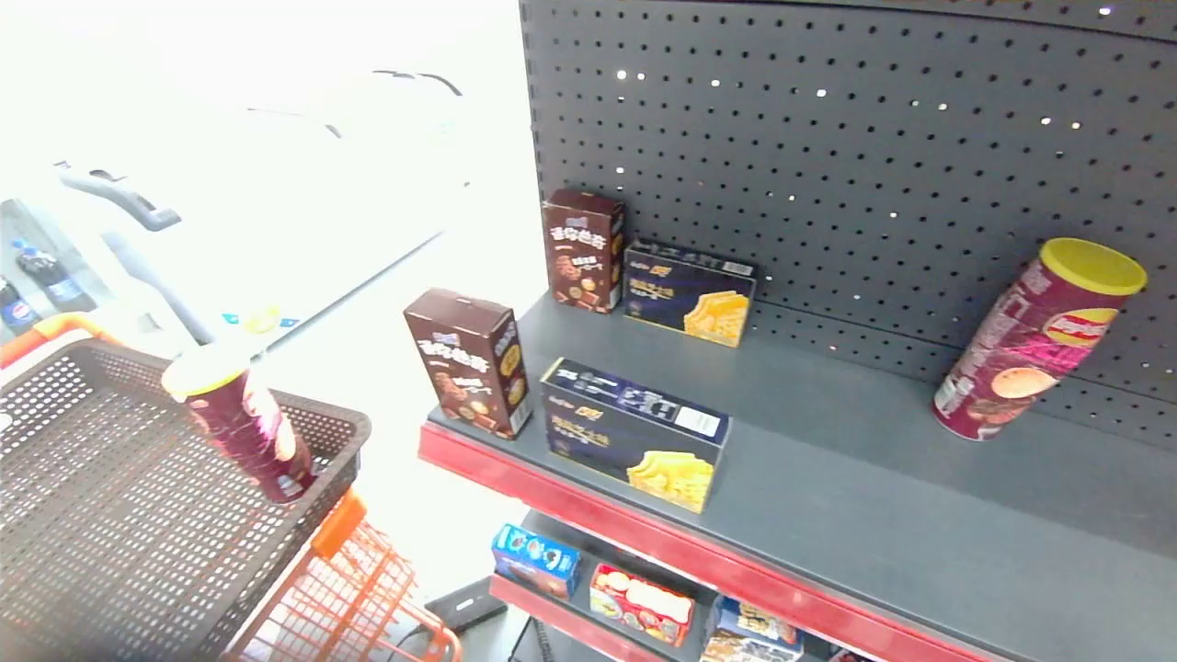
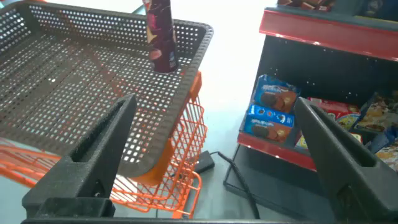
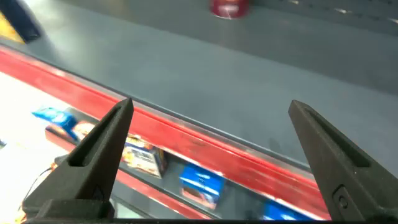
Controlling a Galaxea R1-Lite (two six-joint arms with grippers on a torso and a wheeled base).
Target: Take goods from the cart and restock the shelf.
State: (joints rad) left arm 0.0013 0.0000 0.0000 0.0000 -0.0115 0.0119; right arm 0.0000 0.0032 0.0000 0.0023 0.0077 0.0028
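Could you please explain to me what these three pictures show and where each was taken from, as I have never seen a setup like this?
This is a wheeled robot with two arms, restocking a shop shelf. The large picture comes from a camera on its head, looking down. The shelf holds two brown boxes, two dark blue boxes and a chip can with a yellow lid, standing in front of the pegboard. On the left a second chip can stands upright in the cart basket. The other two pictures come from cameras on the wrists; the dark prongs in them are the fingers. The left gripper is near the cart basket, the right gripper faces the shelf's red front edge. Both are open and hold nothing.
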